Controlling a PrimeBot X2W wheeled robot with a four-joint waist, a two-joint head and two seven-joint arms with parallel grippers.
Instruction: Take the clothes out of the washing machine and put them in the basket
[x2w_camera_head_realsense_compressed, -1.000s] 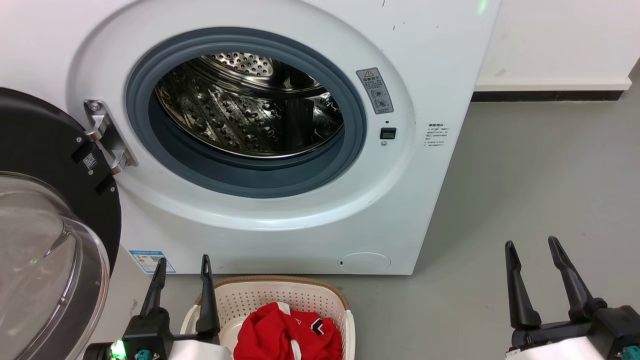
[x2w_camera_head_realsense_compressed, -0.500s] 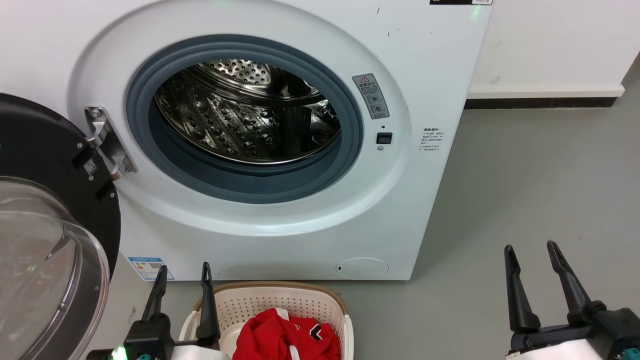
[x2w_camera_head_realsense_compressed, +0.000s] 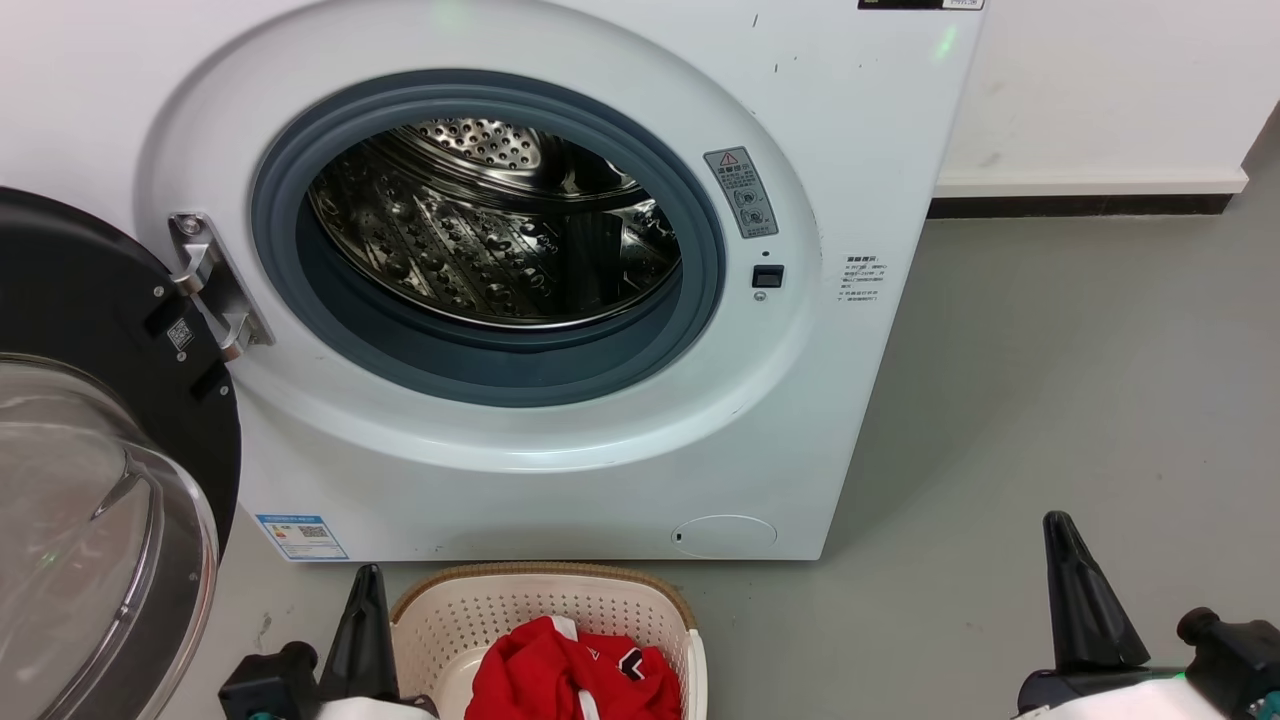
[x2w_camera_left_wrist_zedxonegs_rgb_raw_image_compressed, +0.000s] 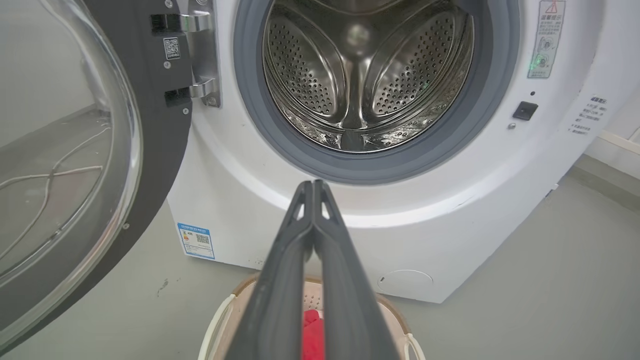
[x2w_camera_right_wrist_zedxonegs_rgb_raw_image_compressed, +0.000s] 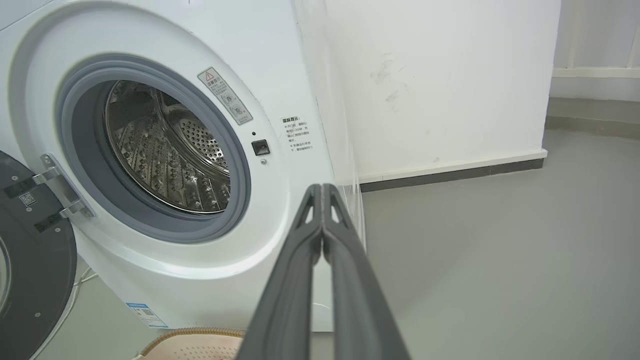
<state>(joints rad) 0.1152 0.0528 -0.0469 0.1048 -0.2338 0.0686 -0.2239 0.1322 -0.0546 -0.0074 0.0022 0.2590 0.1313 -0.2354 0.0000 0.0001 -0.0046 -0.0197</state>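
Note:
The white washing machine stands with its door swung open to the left, and its steel drum holds nothing I can see. In front of it on the floor sits the cream basket with the red clothes bunched inside. My left gripper is shut and empty, just left of the basket's rim. In the left wrist view its fingertips meet above the basket and the red clothes. My right gripper is shut and empty over the bare floor, far right of the basket; its fingertips are pressed together.
The black-rimmed glass door bulges out at the left, close to my left arm. Grey floor stretches to the right of the machine up to a white wall with a dark skirting strip.
Both grippers have gone from open to shut, and both sit a little lower in the head view. The camera shifted slightly a second ago. The clothes and basket lie as before.

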